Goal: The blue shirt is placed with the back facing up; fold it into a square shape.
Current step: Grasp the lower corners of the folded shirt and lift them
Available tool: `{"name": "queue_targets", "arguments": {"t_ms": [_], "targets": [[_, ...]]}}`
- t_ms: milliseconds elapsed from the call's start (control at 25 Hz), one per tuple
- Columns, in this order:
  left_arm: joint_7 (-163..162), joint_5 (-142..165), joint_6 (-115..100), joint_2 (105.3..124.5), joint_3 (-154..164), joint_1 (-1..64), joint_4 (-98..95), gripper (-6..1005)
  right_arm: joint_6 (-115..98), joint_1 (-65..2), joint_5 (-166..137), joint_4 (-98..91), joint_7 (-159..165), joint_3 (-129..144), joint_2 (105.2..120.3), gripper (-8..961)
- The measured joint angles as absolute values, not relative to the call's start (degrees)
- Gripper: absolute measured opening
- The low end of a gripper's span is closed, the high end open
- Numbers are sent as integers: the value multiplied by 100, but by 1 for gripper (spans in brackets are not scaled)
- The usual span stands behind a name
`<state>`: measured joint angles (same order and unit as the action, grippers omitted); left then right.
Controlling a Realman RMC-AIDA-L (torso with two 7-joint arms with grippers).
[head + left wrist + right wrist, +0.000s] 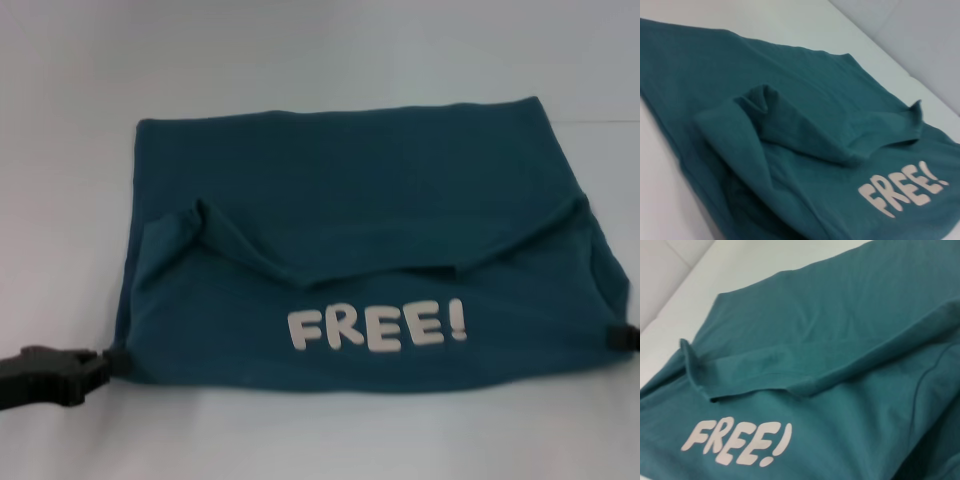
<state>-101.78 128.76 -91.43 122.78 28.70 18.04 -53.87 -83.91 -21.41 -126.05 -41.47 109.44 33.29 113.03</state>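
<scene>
The blue shirt lies on the white table as a wide rectangle. Its near part is turned over onto the back, so the cream "FREE!" lettering faces up. The turned part's free edge runs wavy across the middle, with small raised folds at both ends. My left gripper is low at the shirt's near left corner, touching its edge. At the near right corner only a bit of my right gripper shows. The left wrist view shows the shirt and the lettering close up. So does the right wrist view, with shirt and lettering.
The white table extends beyond the shirt on the far side, the left and the near side. A pale wall or table edge runs behind the shirt in the left wrist view.
</scene>
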Motion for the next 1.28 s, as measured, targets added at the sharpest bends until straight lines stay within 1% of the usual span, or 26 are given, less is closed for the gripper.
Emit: {"name": "queue_targets", "arguments": {"t_ms": [520, 800, 1280], "targets": [[-10141, 13363, -10736, 12261, 2437, 1588, -5388, 29, -9710, -1419, -12644, -4168, 9964, 3084, 11119, 9], [-10119, 13518, -11300, 12250, 2213, 1425, -5400, 32, -10028, -1172, -12887, -4167, 9652, 2950, 11104, 9], [-10036, 13678, -11579, 12297, 2042, 1208, -5400, 37, -10625, -1105, -13232, -4155, 9341, 2641, 11114, 9]]}}
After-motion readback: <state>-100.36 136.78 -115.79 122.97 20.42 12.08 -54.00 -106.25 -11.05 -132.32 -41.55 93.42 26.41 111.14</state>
